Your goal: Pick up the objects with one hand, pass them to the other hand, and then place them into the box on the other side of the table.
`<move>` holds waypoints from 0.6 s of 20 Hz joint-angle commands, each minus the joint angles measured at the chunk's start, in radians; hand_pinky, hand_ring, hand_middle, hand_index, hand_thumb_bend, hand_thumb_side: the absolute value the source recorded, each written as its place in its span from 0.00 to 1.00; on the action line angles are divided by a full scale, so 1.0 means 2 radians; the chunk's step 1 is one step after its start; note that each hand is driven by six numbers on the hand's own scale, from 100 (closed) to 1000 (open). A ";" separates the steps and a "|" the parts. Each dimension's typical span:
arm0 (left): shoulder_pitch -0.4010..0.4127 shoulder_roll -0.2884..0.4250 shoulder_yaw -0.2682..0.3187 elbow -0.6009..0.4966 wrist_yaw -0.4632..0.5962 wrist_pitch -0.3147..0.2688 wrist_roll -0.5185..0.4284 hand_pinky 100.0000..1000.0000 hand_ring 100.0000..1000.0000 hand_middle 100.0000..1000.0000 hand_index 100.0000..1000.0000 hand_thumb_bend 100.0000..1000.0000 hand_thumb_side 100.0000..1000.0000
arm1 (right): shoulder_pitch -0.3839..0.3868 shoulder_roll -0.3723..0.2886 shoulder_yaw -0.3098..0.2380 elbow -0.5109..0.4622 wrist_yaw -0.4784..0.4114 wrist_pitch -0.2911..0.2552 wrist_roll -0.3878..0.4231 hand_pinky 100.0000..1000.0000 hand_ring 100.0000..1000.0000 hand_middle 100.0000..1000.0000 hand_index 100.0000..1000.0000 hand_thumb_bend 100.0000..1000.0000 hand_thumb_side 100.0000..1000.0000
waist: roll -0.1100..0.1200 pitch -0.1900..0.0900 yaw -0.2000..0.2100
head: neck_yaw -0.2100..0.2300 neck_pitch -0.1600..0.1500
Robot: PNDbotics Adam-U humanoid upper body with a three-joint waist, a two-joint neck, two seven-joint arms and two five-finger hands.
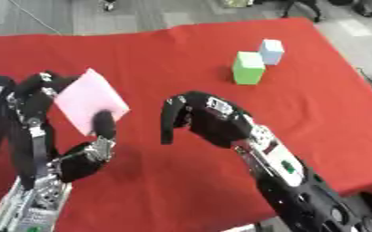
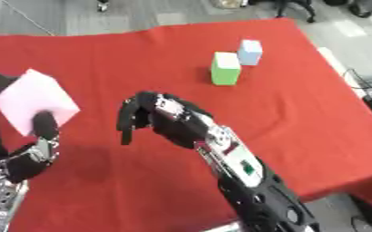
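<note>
Surroundings: a green block (image 1: pixel 248 68) and a pale blue block (image 1: pixel 271 51) stand side by side on the far right of the red counter (image 1: pixel 157 59), well apart from both hands
Pink block (image 1: pixel 90 100): held above the counter at left, tilted, one corner up
Left hand (image 1: pixel 58 118): fingers and thumb pinching the pink block
Right hand (image 1: pixel 197 118): beside it, fingers curled downward, holding nothing

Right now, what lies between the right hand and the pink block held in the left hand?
Nothing: in the left eye view only bare red tablecloth shows between the right hand and the pink block held in the left hand.
</note>
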State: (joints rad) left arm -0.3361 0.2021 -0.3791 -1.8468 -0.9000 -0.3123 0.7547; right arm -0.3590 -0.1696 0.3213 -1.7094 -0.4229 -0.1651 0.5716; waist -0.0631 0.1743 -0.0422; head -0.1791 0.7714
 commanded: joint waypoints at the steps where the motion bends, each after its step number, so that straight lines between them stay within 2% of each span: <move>1: 0.002 0.026 0.022 -0.032 0.010 0.016 0.001 0.32 0.30 0.27 0.32 0.00 0.59 | 0.000 -0.009 -0.027 -0.006 0.012 -0.011 -0.014 0.48 0.42 0.48 0.54 0.00 0.81 | 0.008 -0.009 -0.001 | 0.021 -0.001; 5: 0.028 0.080 0.066 -0.064 0.021 0.061 -0.014 0.33 0.28 0.26 0.33 0.00 0.50 | 0.012 -0.015 -0.068 0.000 0.044 -0.026 -0.047 0.49 0.42 0.48 0.54 0.00 0.77 | 0.018 -0.016 0.000 | 0.083 -0.008; 10: 0.071 0.166 0.123 -0.076 0.033 0.144 -0.087 0.33 0.28 0.26 0.33 0.00 0.38 | 0.026 -0.014 -0.091 0.013 0.064 -0.040 -0.075 0.49 0.42 0.48 0.55 0.00 0.75 | 0.031 -0.027 0.000 | 0.146 -0.018; 12: 0.089 0.199 0.145 -0.077 0.038 0.185 -0.121 0.33 0.28 0.26 0.32 0.00 0.21 | 0.031 -0.014 -0.095 0.018 0.068 -0.043 -0.080 0.49 0.42 0.48 0.55 0.00 0.75 | 0.036 -0.032 -0.001 | 0.167 -0.019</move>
State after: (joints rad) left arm -0.1545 0.5383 -0.1253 -1.9763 -0.8356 0.0125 0.5479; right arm -0.2892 -0.1825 0.1444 -1.6679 -0.2961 -0.2465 0.4222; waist -0.0053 0.1389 -0.0428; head 0.1267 0.7446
